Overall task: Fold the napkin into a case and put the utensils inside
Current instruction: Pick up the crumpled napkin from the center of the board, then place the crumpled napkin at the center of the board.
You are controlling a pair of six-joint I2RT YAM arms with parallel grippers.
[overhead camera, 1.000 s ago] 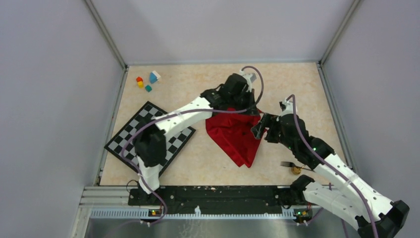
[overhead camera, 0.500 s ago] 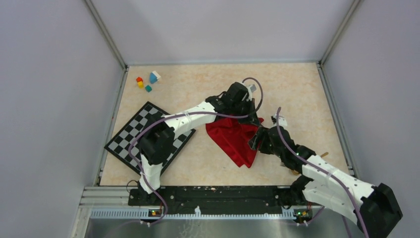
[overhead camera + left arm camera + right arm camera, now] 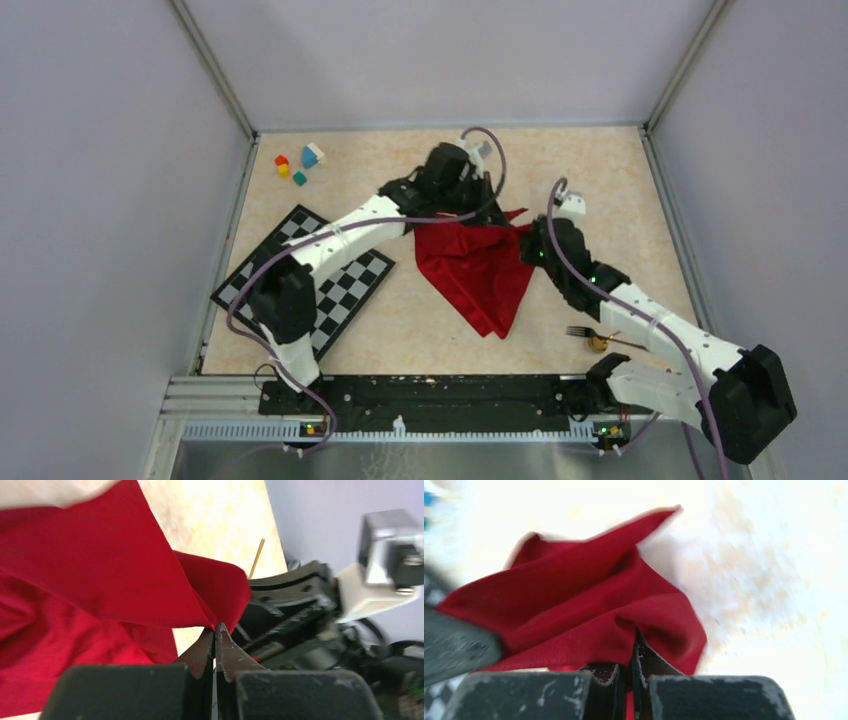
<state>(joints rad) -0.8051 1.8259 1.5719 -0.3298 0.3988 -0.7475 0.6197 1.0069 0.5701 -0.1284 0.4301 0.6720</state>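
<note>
Both the left gripper (image 3: 215,631) and right gripper (image 3: 631,649) are clamped on the napkin (image 3: 478,268) (mid-fold, seemingly); next they should carry its edge across evenly.

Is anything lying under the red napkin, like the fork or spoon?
No: the fork and spoon lie on the table, apart from the napkin. The left pincer and right pincer pinch its far edge; whatever is under its folds is covered.
</note>
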